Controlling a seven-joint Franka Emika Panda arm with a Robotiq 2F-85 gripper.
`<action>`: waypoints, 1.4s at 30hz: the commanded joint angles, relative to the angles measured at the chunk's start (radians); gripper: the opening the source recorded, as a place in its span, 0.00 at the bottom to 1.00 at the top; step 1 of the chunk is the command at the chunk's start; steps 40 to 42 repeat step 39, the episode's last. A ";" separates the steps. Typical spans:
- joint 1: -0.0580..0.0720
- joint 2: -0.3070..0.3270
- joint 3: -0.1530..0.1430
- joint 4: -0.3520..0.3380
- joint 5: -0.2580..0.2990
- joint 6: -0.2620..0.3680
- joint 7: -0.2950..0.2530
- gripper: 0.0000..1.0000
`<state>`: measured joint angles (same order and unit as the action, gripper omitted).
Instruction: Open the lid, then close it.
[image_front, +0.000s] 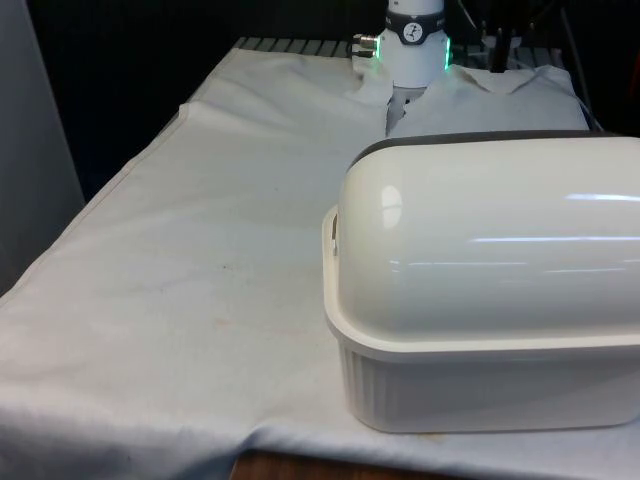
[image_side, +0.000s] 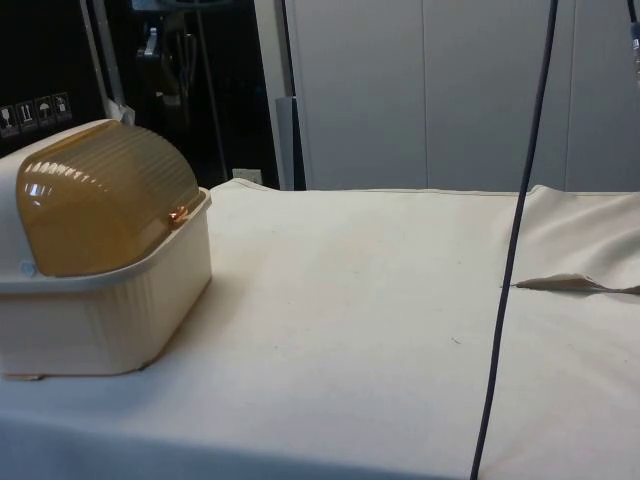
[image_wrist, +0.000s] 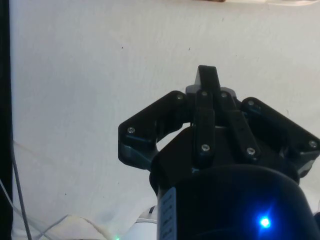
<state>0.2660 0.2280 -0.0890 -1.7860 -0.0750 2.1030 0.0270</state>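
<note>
The gripper (image_wrist: 207, 82) has its fingers pressed together, holding nothing, over bare cloth (image_wrist: 100, 75). The bread box (image_front: 480, 290), lid (image_side: 100, 195) down, stands well away from it.

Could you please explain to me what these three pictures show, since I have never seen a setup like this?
They show one moment from three cameras around a robot arm at a table under a white cloth. The front view looks across the table: the white arm's base stands at the far end, and a cream bread box sits near the camera, on the front view's right, with its back turned. The side view shows the same bread box from the table's side: its amber roll lid is down, so it is closed. A dark cable hangs in front of that camera. The wrist view comes from a camera on the arm, looking past the black gripper at bare cloth. Its fingers are together and hold nothing.
</note>
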 joint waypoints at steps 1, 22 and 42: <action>0.000 0.000 0.000 0.000 0.000 0.000 0.000 0.00; 0.000 0.000 0.000 0.000 0.000 0.000 0.000 0.15; 0.000 0.000 0.000 0.000 0.000 0.000 0.000 0.99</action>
